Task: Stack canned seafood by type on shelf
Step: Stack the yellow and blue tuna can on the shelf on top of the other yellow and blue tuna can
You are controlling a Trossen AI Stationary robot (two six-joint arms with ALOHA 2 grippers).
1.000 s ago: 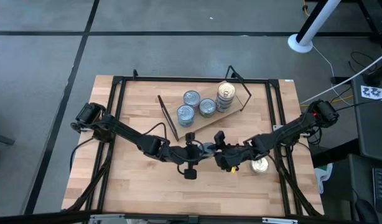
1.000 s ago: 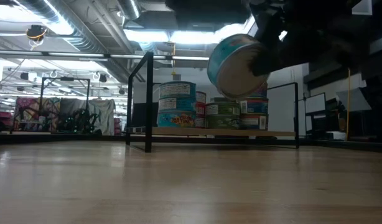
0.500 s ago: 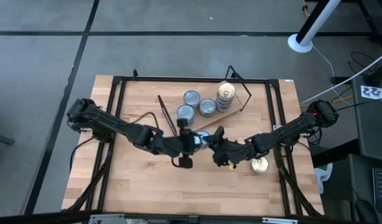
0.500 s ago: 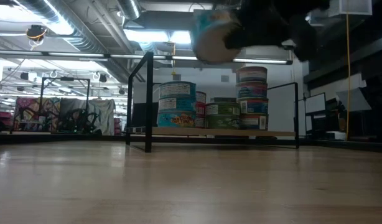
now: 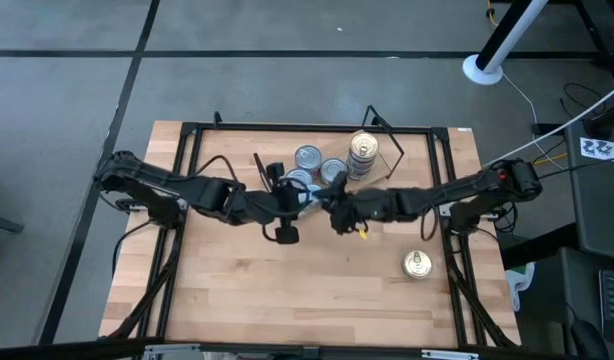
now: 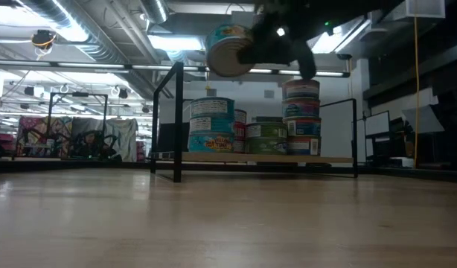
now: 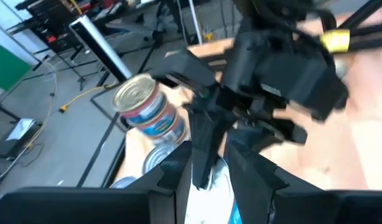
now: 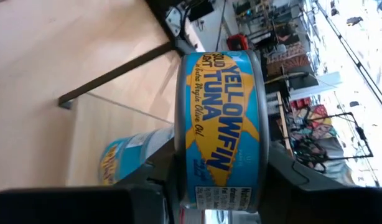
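Two dark arms meet above the middle of a wooden table (image 5: 237, 280), just in front of a low wooden shelf (image 6: 273, 158) holding stacked tins (image 6: 211, 125). Right gripper (image 5: 334, 203) pinches a blue yellowfin tuna tin (image 8: 219, 124) between its fingers, held in the air on edge (label facing sideways). Left gripper (image 5: 299, 203) sits just beside it; its fingers are only slightly apart. One gold-topped tin (image 5: 417, 264) stands alone on the table

A robotics lab or workshop: exposed ducts (image 6: 87, 33) and strip lights (image 6: 213, 43) run along an open ceiling, cables (image 5: 547, 110) trail across a grey concrete floor (image 5: 67, 90), and equipment racks (image 6: 72, 138) stand behind the wooden bench (image 5: 317, 290).
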